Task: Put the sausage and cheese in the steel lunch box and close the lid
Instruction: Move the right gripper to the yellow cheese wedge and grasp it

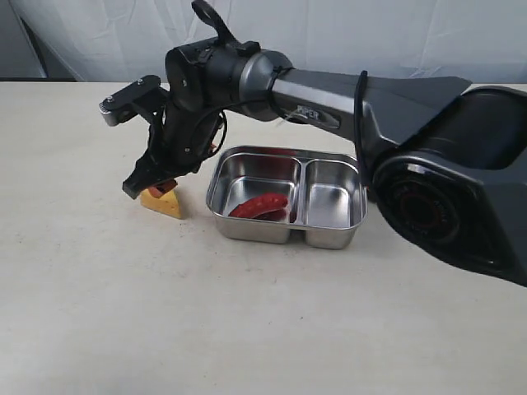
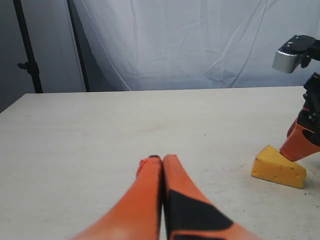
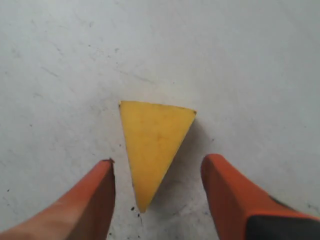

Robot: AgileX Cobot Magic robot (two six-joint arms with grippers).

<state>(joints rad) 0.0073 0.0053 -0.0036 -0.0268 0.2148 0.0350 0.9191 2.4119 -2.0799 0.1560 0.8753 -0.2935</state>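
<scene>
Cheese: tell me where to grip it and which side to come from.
Grip the cheese across its two long slanted sides, coming down from above. It lies with its triangular face up, and the open right gripper straddles its narrow end.

A pale, scuffed table (image 1: 247,329) fills the scene. Behind it hangs a creased white sheet (image 2: 200,40). Beside the sheet a black stand (image 2: 28,50) rises before a grey wall (image 2: 52,45). Light is soft and even.

Robot lab or studio test setup, wrinkled white cloth backdrop (image 2: 175,45), plain beige table (image 1: 247,329), black stand pole (image 2: 27,50) beside it, robot arm (image 1: 329,95) above
</scene>
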